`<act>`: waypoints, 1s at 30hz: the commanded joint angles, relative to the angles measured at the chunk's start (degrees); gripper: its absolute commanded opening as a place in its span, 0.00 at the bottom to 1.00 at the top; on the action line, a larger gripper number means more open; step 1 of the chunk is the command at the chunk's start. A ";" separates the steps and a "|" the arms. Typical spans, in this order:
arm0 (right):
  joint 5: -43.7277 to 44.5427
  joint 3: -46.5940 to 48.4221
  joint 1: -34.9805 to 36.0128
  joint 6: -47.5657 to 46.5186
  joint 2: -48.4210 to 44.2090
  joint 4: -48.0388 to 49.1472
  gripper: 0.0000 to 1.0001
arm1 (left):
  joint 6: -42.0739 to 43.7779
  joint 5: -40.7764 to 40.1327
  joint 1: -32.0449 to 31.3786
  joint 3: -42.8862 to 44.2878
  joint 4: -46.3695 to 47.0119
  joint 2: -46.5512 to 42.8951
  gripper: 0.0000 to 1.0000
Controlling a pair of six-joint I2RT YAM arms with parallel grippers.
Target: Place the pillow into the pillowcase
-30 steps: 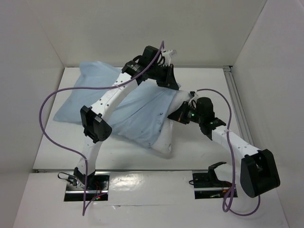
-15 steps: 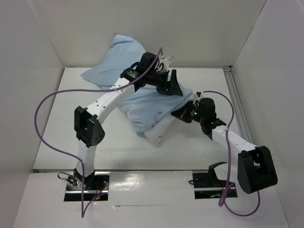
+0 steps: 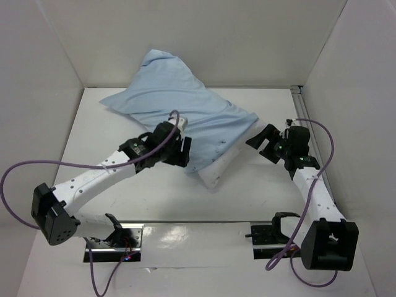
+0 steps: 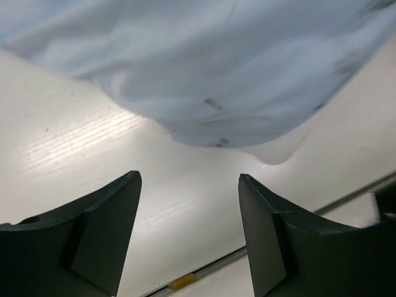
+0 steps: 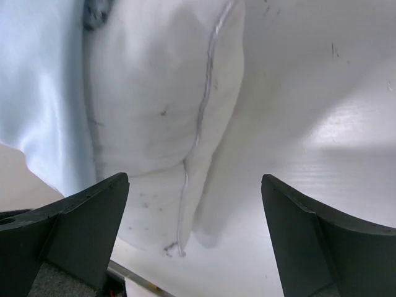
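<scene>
Two grippers are seen with their jaws apart and nothing held between them. The left gripper (image 3: pixel 184 151) is placed at the near side of the pillowcase (image 3: pixel 185 111), close against its near edge. In the left wrist view its dark fingers (image 4: pixel 102 238) are shown spread over the bare white table (image 3: pixel 266 185), with the blue cloth lying just beyond their tips and not gripped. The right gripper (image 3: pixel 261 137) is placed just to the right of the bundle, near its right end. Its fingers (image 5: pixel 74 232) are shown spread wide, with the pillow (image 3: pixel 219 168) lying beyond them and untouched. The pillow is found mostly inside the pillowcase. The filled blue sleeve is laid diagonally across the table, from the far left, where one corner is seen in front of the back wall (image 3: pixel 247 37), down to the near centre-right. Only a white part of the pillow is left uncovered, at the near right end of the sleeve. In the right wrist view this bare end is shown as plump white fabric with a stitched seam running along it, and the edge of the blue cloth is seen at its left side. Tiny dark specks are scattered over the blue fabric, which is wrinkled along its length. In the left wrist view a small white tip of the pillow is seen poking out under the blue cloth at the right.
</scene>
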 commanded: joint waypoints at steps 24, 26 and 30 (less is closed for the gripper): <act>-10.96 0.33 -1.35 -6.63 -4.40 -8.89 0.99 | 4.54 -27.96 -11.44 -21.85 34.52 12.62 0.72; -14.12 -0.28 -1.35 -7.94 -4.40 -8.19 0.99 | 4.02 -29.27 -10.92 -21.85 33.99 13.32 0.59; -20.64 -1.96 -0.13 -10.58 -4.40 -6.43 0.83 | 3.31 -27.35 -9.69 -20.71 32.06 13.33 0.00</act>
